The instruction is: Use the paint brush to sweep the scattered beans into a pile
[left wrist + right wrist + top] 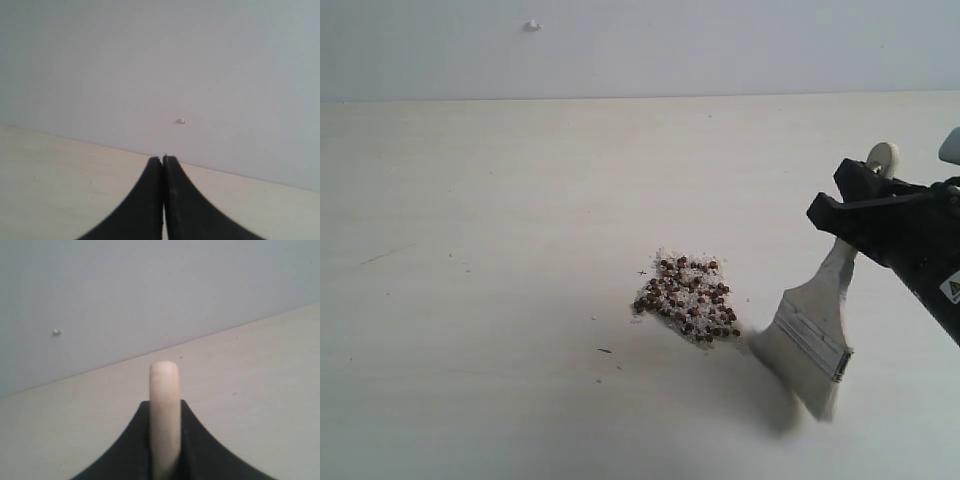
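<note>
The beans [688,297] lie gathered in one patch near the table's middle, dark reddish-brown dots mixed with whitish grains. To their right the paint brush [813,338] slants down, its pale bristles low over the table just beside the patch's lower right edge. My right gripper [855,205] is shut on the brush's wooden handle [164,405], which sticks out past the black fingers [197,437]. My left gripper [163,159] is shut with nothing in it; it does not show in the exterior view.
The pale wooden table [470,300] runs back to a plain light wall [640,50]. A small white speck [532,25] sits on that wall. A few stray grains [603,351] lie left of the patch.
</note>
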Robot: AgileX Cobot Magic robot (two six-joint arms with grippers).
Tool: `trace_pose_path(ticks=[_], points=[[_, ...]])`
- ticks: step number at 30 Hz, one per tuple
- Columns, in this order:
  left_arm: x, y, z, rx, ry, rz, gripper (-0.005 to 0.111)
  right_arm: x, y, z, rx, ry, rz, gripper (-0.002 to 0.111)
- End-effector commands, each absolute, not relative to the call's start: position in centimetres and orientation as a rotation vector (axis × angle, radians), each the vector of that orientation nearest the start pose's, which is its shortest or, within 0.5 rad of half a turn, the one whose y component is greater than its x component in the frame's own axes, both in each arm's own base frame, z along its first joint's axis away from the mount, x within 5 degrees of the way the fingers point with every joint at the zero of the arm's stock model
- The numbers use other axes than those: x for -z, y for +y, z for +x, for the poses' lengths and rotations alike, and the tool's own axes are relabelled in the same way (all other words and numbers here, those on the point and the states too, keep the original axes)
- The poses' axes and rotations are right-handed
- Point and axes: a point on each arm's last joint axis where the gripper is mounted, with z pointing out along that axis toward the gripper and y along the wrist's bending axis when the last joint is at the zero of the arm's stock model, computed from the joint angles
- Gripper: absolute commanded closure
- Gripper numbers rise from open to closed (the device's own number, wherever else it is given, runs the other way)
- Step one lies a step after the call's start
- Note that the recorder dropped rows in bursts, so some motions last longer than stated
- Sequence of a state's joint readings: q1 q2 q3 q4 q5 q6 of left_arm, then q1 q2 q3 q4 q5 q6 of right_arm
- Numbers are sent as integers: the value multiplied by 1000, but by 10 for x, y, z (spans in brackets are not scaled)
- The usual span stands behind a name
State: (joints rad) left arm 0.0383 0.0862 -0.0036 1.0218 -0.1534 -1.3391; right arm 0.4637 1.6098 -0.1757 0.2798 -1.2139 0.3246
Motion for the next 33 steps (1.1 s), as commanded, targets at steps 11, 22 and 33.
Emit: trace_pose_path(ticks=[11,22,33], points=[[-216,-9,63,332,1482,-168,107,-153,87,168,-570,1737,-191,108],[-216,-9,63,332,1482,-168,107,-154,96,162,-626,1719,-331,108],[-216,-9,63,332,1482,-168,107,-153,96,162,-623,1720,-335,108]])
